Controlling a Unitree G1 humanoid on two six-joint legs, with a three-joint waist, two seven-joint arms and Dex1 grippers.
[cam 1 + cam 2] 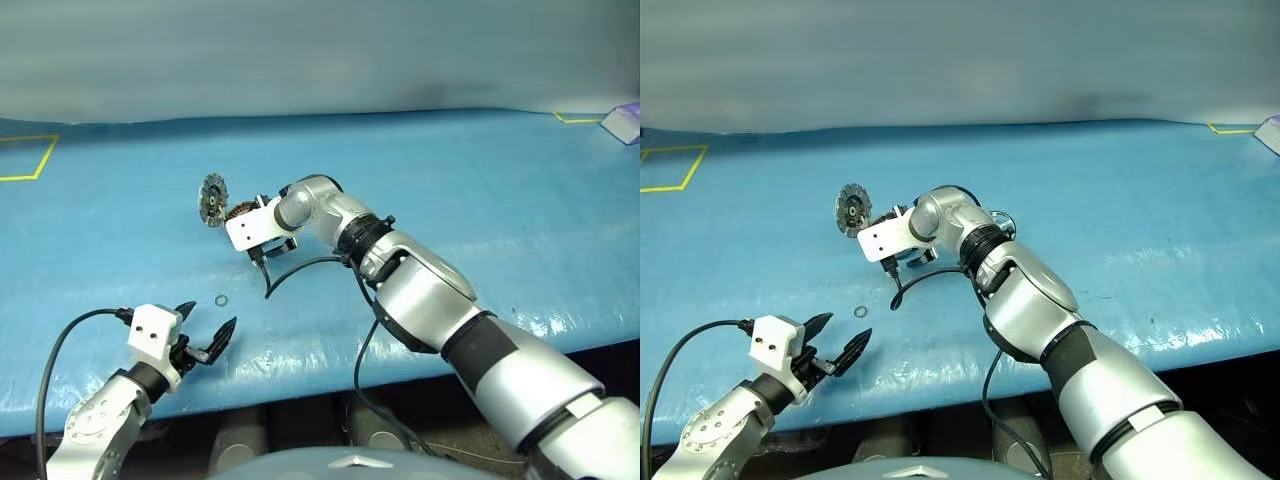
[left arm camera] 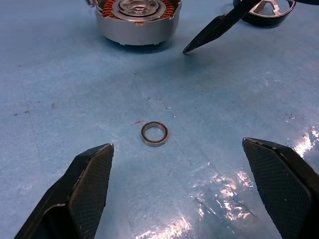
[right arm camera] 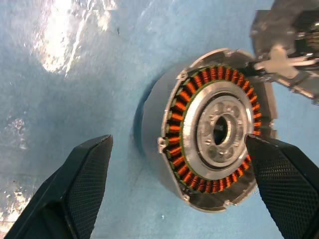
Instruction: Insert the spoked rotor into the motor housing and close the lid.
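The motor housing [image 3: 209, 129] sits on the counter [image 1: 480, 200], a little left of the middle of the left eye view. Its lid [image 1: 212, 200] stands up at its left side. The right gripper [image 1: 262, 243] hangs just over the housing. A small ring [image 1: 219, 299] lies lower down, nearer the front edge. The left gripper [image 1: 205, 333] is at the lower left, just below the ring.

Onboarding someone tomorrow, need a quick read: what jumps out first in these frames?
The motor housing with its orange-copper winding ring, sitting on the blue table, its toothed lid standing up open beside it. The right pincer hangs open right over the housing. Nearer the robot, a small metal ring lies alone on the table in front of the open left pincer.
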